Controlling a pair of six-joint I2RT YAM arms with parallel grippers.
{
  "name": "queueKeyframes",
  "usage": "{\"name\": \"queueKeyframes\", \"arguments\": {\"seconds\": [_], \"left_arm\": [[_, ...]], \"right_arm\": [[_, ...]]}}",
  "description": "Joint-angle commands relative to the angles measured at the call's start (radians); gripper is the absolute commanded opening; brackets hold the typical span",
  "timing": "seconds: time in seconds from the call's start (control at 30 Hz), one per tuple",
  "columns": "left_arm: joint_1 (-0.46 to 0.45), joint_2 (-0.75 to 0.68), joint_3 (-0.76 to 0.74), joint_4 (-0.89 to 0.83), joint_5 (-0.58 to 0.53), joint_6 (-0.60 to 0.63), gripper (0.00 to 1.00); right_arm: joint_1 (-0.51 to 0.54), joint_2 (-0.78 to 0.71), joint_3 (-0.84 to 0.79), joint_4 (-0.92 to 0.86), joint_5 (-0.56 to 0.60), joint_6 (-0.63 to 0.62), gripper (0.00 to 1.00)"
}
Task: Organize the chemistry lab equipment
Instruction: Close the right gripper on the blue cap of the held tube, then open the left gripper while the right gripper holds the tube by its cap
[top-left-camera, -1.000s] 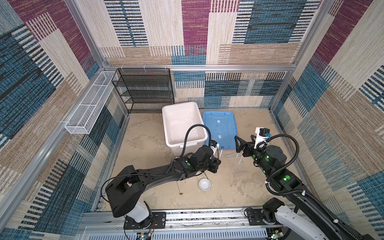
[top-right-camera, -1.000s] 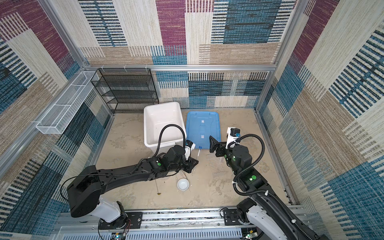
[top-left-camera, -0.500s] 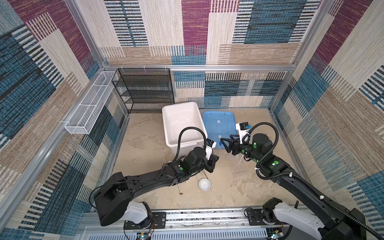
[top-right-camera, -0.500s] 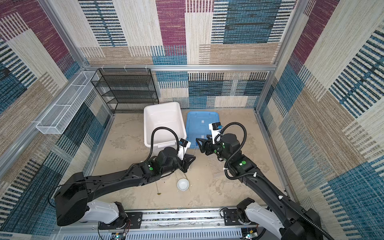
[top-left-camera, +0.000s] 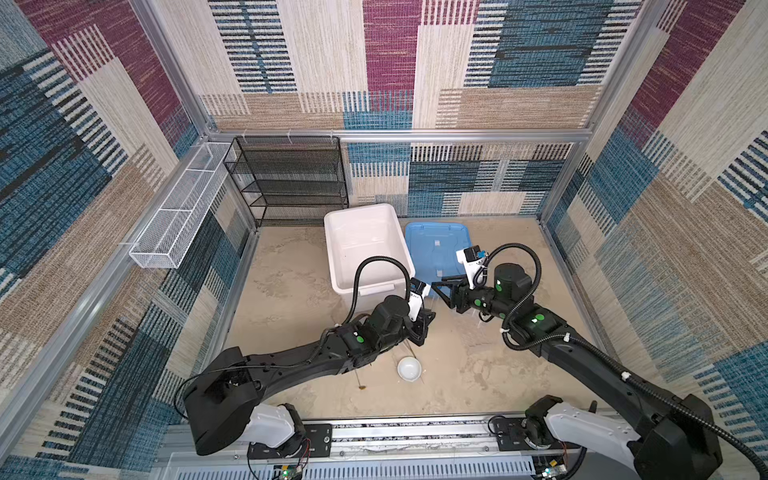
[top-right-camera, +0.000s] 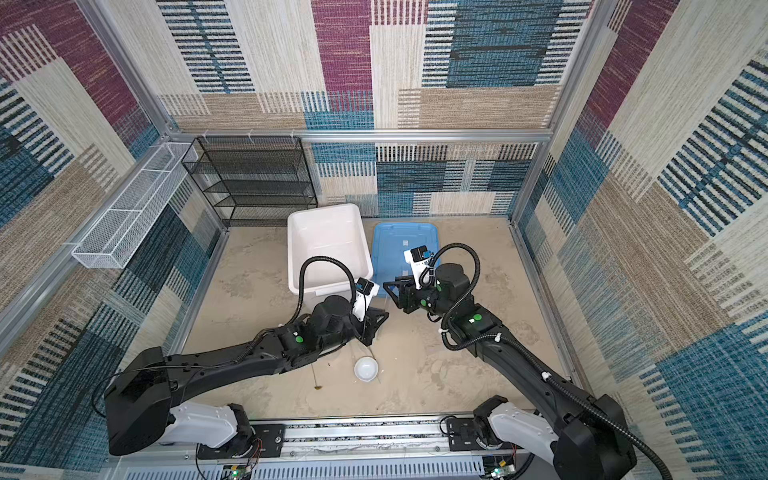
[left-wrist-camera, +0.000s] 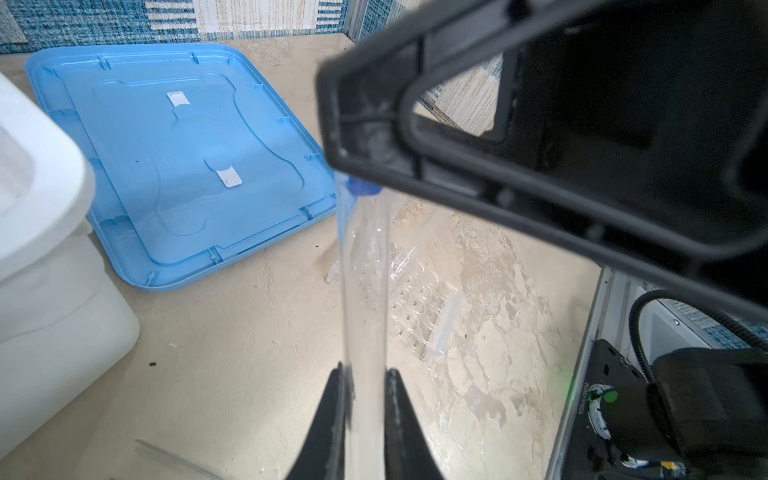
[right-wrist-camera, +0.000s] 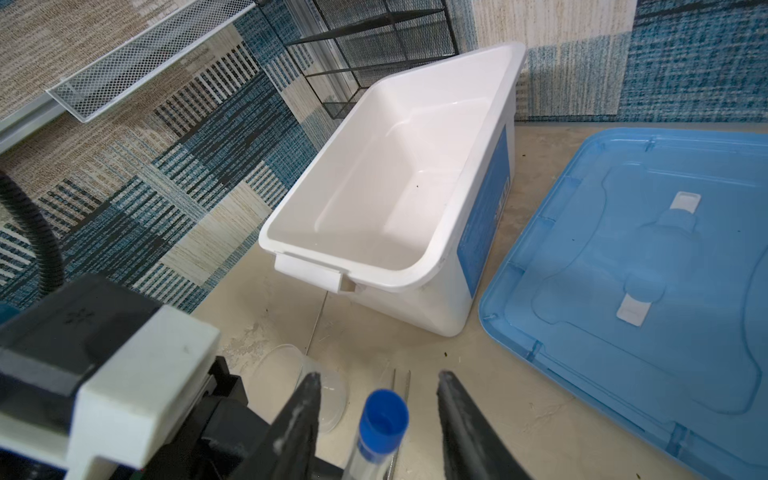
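My left gripper (left-wrist-camera: 365, 374) is shut on the lower part of a clear test tube (left-wrist-camera: 365, 291) and holds it off the floor. The tube's blue cap (right-wrist-camera: 383, 415) sits between the fingers of my right gripper (right-wrist-camera: 379, 375), which is open, with a gap on each side of the cap. In both top views the two grippers (top-left-camera: 428, 320) (top-left-camera: 436, 289) meet in front of the white box. A clear beaker (right-wrist-camera: 291, 374) and metal tweezers (right-wrist-camera: 401, 382) lie on the floor below. The small white dish (top-left-camera: 409, 368) and brown-tipped rod (top-left-camera: 362, 387) lie nearer the front.
The white box (top-left-camera: 357, 208) stands open at the back middle with its blue lid (top-left-camera: 436, 245) flat beside it. A clear plastic rack (left-wrist-camera: 419, 307) lies on the floor under the tube. A black mesh shelf (top-left-camera: 291, 178) and white wire basket (top-left-camera: 178, 216) line the back left.
My right arm has swung left to the left gripper, and its jaws have narrowed round the tube's cap. The left gripper has kept its grip on the tube.
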Motion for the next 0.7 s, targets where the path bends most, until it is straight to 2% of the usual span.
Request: {"name": "queueKeyframes", "arguments": {"seconds": [0.0,0.13,0.53,0.67], "left_arm": [[-0.002,-0.006,-0.006,0.038,-0.018,0.018,0.14],[-0.002,-0.006,-0.015,0.049,-0.014,0.006,0.14],[-0.005,-0.014,-0.020,0.066,-0.035,0.024,0.14],[-0.005,-0.012,-0.020,0.066,-0.035,0.022,0.14]], "right_arm": [[0.002,0.012,0.008,0.056,-0.038,0.033,0.43],[0.003,0.021,0.003,0.074,-0.066,0.055,0.33],[0.001,0.053,0.016,0.060,-0.076,0.115,0.34],[-0.001,0.048,0.010,0.070,-0.075,0.120,0.28]]}}
